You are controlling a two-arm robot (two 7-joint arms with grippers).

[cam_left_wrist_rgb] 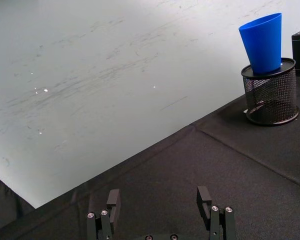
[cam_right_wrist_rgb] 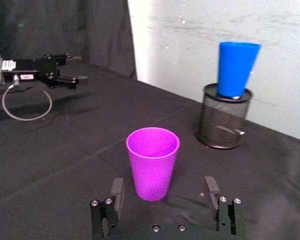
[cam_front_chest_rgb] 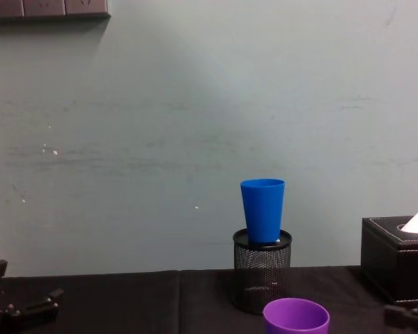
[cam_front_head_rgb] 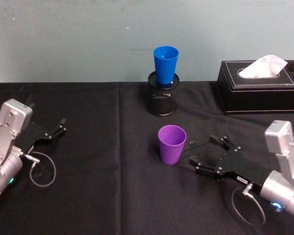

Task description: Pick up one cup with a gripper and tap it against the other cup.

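The purple cup stands upright on the black cloth near the table's middle, mouth up. My right gripper lies low just to its right, open, fingers pointing at the cup. In the right wrist view the purple cup stands in line with the gap of the right gripper, at the fingertips, untouched. The blue cup sits upright on the flat top of an upturned black mesh pen holder at the back. My left gripper rests open at the far left, holding nothing.
A black tissue box stands at the back right, close to the pen holder. A pale wall runs behind the table. Cable loops hang by both wrists.
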